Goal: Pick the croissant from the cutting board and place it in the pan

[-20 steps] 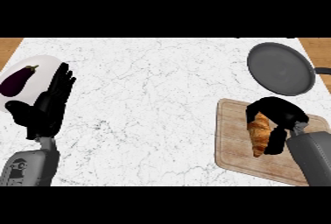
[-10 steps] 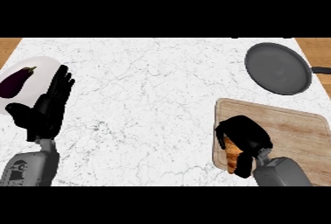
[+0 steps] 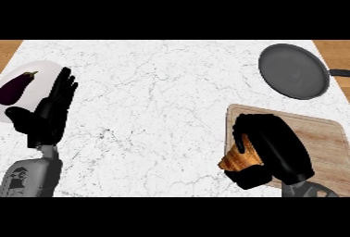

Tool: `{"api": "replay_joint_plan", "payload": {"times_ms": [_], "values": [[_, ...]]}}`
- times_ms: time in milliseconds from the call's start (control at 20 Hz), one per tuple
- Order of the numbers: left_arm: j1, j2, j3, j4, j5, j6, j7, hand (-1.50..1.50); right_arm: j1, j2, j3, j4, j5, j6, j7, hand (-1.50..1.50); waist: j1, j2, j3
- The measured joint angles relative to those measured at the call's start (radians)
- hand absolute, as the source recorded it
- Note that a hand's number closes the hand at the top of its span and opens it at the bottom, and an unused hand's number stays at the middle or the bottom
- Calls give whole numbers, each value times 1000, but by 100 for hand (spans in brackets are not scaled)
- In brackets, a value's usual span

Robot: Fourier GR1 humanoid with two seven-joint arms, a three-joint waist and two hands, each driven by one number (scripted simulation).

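Your right hand (image 3: 273, 148) is curled around the croissant (image 3: 240, 157), with the fingers over the top and the thumb under it. Only the brown left end of the pastry shows; the rest is hidden by the hand, so you cannot see how much of it is really inside the grasp. The croissant sits at the left edge of the cutting board (image 3: 321, 139), partly over the white counter (image 3: 157, 92), and I cannot tell if it is lifted or touching the board.

The pan (image 3: 294, 70) is well apart, up at the far right, with its handle going out to the right. The way to it passes over the board, and here is the risk, in my judgement: the pastry is soft and curved, so if the hold catches mostly one end, it may turn or slip out while you carry it. If you travel low, it could also drag on the board or hit the pan's rim.

Your left hand (image 3: 49, 115) rests open, fingers up, beside the white plate (image 3: 24, 76) with the eggplant (image 3: 17, 87), far from all this.
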State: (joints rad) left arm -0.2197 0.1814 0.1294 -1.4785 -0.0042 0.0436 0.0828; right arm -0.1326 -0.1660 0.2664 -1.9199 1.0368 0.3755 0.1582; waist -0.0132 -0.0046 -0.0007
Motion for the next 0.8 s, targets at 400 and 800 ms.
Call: {"api": "replay_joint_plan", "payload": {"times_ms": [400, 800], "values": [[14, -7, -7, -6, 0, -9, -9, 0, -87, 28, -236, -9, -144, -61, -5, 150, 13, 5, 1], [10, -15, -18, -30, -6, -5, 5, 0, -321, -57, -545, 292, -355, -80, -65, 150, 27, 8, 1]]}}
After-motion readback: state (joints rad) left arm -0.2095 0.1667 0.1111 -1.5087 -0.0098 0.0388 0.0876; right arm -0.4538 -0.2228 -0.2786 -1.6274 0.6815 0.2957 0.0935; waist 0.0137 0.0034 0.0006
